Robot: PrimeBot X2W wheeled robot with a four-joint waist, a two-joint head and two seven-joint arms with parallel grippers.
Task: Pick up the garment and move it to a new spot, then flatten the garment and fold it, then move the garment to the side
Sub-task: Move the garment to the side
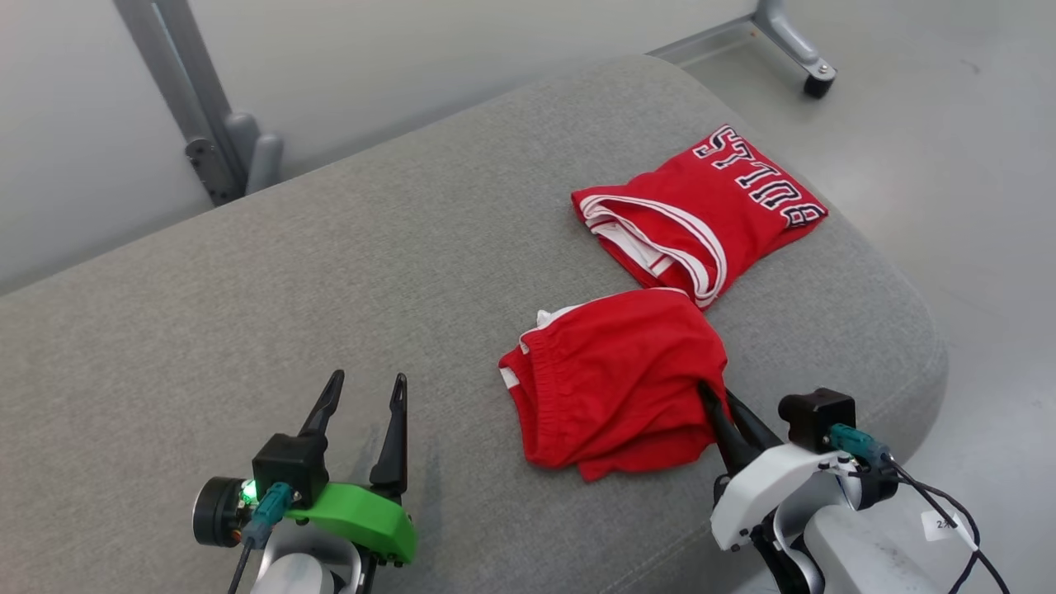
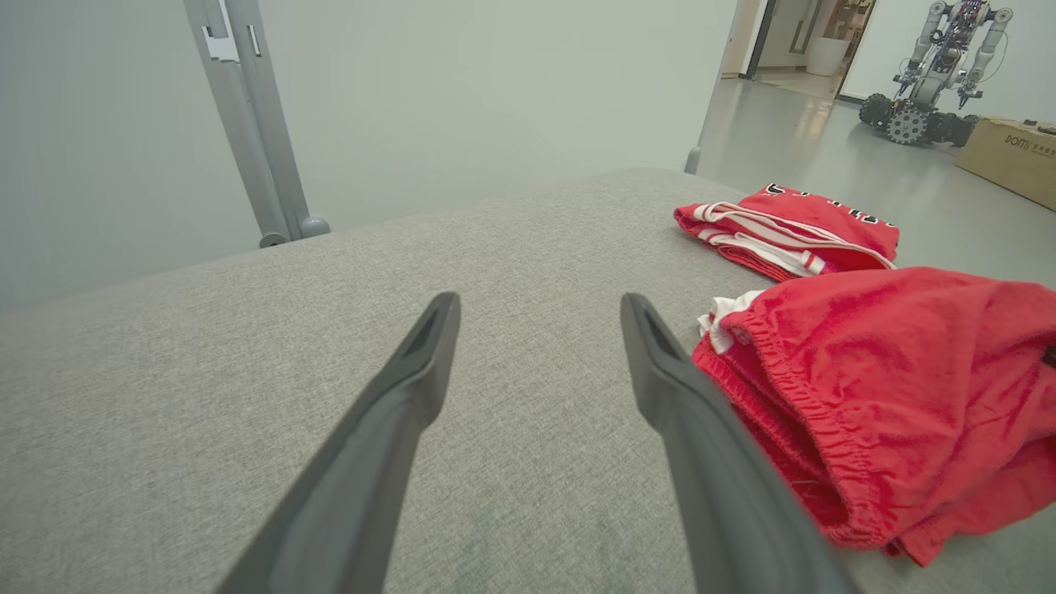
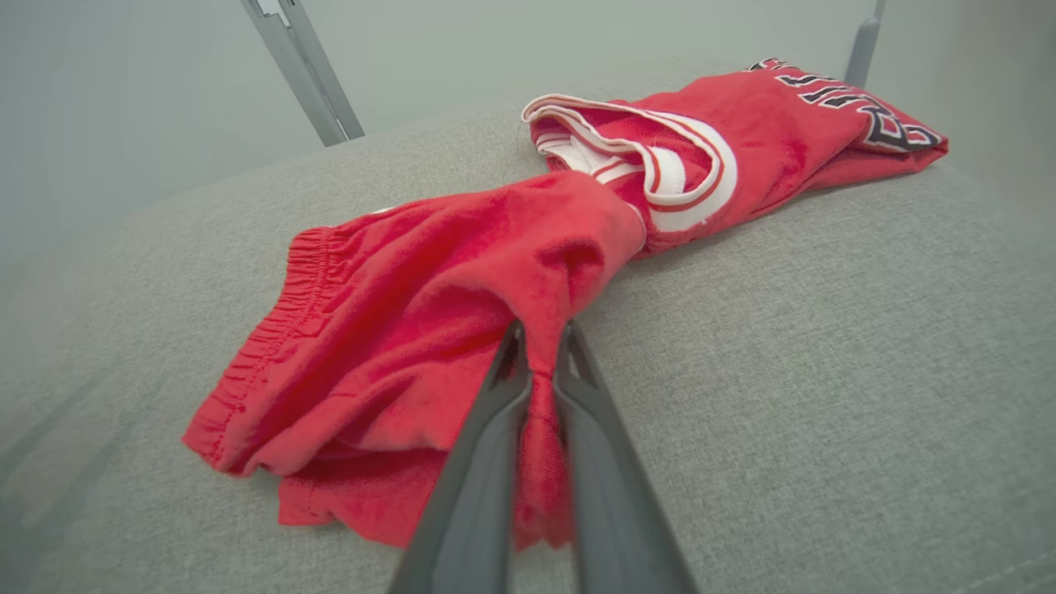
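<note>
r pincer (image 1: pixel 714 396) is clamped on the near hem of the red shorts (image 1: pixel 615 379), prob. to lift & shift them. they lie bunched on the grey woven worktop (image 1: pixel 330 272), soft knit w/ gathered elastic waist, right against a folded red jersey (image 1: pixel 701 214) w/ white trim. l pincer (image 1: pixel 368 378) hovers open, clear of the cloth.
</note>
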